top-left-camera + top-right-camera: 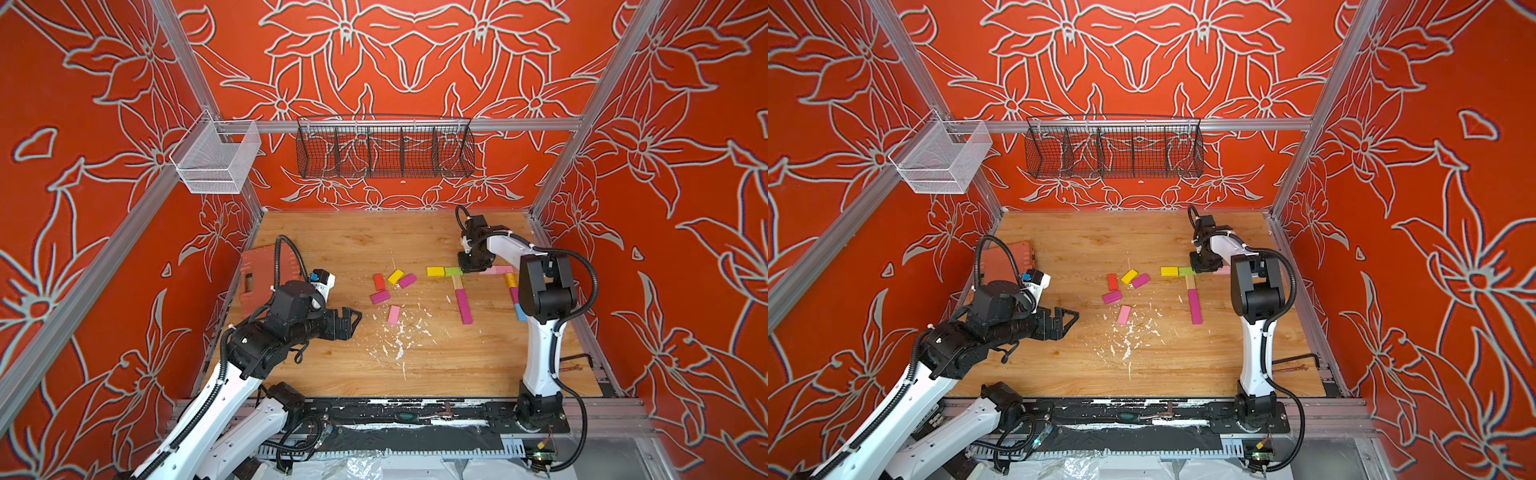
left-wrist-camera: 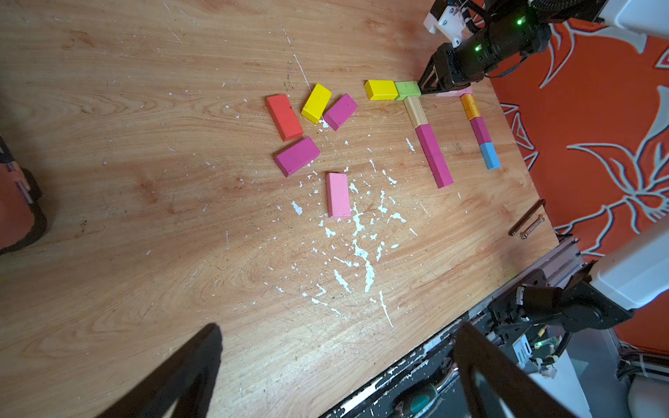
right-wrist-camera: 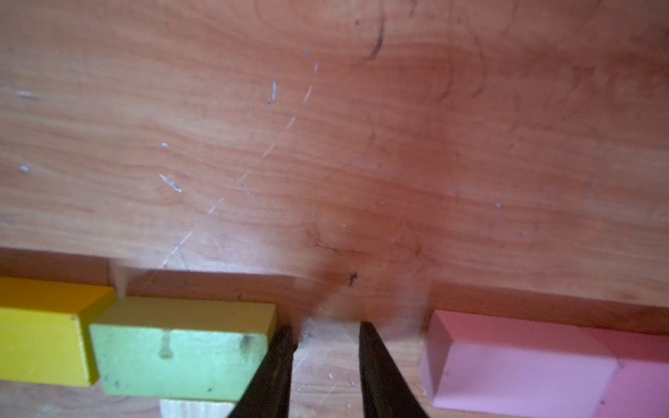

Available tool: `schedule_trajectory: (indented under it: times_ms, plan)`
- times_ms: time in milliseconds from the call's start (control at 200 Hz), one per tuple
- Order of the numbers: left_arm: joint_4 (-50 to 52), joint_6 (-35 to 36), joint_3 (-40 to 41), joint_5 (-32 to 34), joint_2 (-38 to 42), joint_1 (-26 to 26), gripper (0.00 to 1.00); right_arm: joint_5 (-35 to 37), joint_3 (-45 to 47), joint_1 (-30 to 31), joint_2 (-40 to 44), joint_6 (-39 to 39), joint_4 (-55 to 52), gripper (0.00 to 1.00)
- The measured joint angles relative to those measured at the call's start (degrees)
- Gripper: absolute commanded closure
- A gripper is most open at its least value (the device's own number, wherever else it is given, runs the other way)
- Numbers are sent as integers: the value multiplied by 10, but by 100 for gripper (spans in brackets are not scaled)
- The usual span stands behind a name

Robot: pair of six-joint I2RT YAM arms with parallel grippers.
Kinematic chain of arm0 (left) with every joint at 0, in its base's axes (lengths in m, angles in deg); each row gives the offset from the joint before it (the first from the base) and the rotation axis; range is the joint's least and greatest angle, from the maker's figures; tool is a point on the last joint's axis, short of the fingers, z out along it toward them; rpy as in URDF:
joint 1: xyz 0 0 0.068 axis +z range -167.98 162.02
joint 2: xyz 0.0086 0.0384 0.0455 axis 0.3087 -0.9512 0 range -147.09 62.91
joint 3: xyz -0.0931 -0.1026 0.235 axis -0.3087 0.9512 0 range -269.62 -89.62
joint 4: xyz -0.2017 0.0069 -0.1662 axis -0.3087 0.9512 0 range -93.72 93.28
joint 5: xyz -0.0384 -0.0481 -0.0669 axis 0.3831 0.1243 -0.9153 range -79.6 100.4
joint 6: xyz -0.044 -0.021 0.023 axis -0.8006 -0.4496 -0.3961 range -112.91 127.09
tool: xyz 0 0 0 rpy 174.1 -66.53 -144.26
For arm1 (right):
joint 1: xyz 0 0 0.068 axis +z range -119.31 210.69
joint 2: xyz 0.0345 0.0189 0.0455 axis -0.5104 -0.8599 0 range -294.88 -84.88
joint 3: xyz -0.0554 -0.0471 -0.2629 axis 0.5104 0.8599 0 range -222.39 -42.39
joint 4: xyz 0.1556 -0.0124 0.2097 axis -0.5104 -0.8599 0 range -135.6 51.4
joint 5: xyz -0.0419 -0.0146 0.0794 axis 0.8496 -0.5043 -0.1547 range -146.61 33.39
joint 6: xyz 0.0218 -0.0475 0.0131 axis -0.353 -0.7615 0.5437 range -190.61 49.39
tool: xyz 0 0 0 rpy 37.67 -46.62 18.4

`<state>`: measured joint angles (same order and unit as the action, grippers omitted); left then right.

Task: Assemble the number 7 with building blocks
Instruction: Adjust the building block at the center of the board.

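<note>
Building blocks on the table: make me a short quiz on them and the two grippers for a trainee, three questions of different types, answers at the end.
1. True or false: the left gripper is holding a block.
2. Which block lies right beside the right gripper? A) a red one B) the green block C) a blue one
3. Count the loose blocks scattered between the left gripper and the magenta stem.

Key
1. False. Its jaws stand wide open and empty, away from every block.
2. B
3. Five
</note>
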<state>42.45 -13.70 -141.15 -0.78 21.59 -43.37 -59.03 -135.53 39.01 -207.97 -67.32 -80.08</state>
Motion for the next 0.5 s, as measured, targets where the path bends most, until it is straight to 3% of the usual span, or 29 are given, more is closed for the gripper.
schedule_trajectory:
  times_ms: [500]
  plan:
    - [0, 0, 0, 0, 0, 0, 3, -9, 0, 0, 0, -7, 1, 64]
